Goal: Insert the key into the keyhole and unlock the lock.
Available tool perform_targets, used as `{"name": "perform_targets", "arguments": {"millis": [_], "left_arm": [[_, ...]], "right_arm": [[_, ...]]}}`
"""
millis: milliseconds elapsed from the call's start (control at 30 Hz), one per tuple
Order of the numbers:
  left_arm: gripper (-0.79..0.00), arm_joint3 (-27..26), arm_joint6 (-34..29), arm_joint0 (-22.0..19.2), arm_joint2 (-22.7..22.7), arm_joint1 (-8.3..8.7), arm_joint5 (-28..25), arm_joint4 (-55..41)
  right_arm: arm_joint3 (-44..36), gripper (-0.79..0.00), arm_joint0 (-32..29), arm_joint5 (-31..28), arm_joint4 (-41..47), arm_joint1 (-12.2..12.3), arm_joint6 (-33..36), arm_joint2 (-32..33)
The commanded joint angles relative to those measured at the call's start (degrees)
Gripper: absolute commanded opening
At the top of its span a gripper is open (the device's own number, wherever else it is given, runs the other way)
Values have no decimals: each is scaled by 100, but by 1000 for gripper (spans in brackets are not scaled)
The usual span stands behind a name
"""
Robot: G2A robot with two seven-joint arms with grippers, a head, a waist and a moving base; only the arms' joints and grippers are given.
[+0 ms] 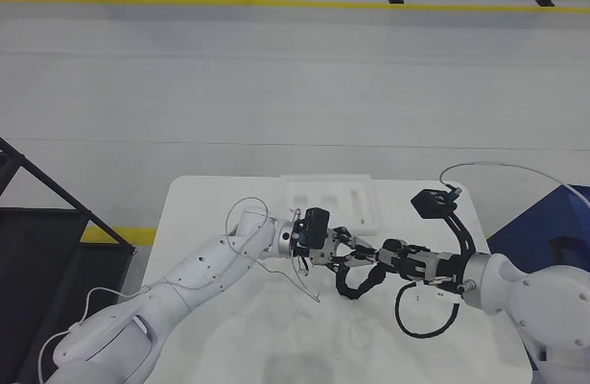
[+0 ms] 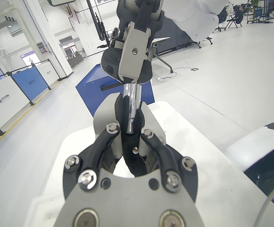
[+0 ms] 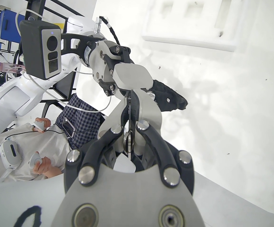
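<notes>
Where the two arms meet above the middle of the smooth white counter (image 1: pixel 304 346), the top view shows the left pincer (image 1: pixel 329 250) and the right pincer (image 1: pixel 356 256) tip to tip, too tangled to tell the small parts between them. Behind them lies a white foam tray (image 1: pixel 328 180) with rectangular pockets pressed into it.

From the left wrist, the left pincer (image 2: pixel 130 112) is clamped by its black ribbed pads (image 2: pixel 121 106) around the lock (image 2: pixel 132 100), a polished chrome cylinder with a mirror finish that stands out past the fingertips. Its far end meets the tip of the right pincer (image 2: pixel 129 77), whose matt grey metal finger and knobbly black rubber pads face it head on.

From the right wrist, the right pincer (image 3: pixel 133 106) is closed tight on the key (image 3: pixel 130 113), a thin flat strip of dark metal seen edge-on, with a round bright head sitting between the black linkage bars. The blade runs straight toward the left pincer (image 3: pixel 137 88), just beside its flat grey finger plate. Its tip is hidden there, so I cannot tell whether it sits in the keyhole. The foam tray (image 3: pixel 191 44) lies on the counter beyond, soft-edged and chalky.
</notes>
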Motion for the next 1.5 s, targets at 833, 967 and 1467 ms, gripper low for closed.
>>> {"name": "perform_targets", "arguments": {"millis": [833, 967, 1467], "left_arm": [[-785, 291, -287, 146, -294, 407, -287, -562], [-785, 127, -377, 296, -409, 564, -377, -649], [-785, -434, -545, 630, -703, 998, -545, -782]], "right_arm": [[702, -502, -323, -1930, 524, 47, -451, 745], [825, -499, -615, -2173, 338, 99, -162, 1020], [1677, -529, -1424, -1578, -915, 172, 233, 922]]}}
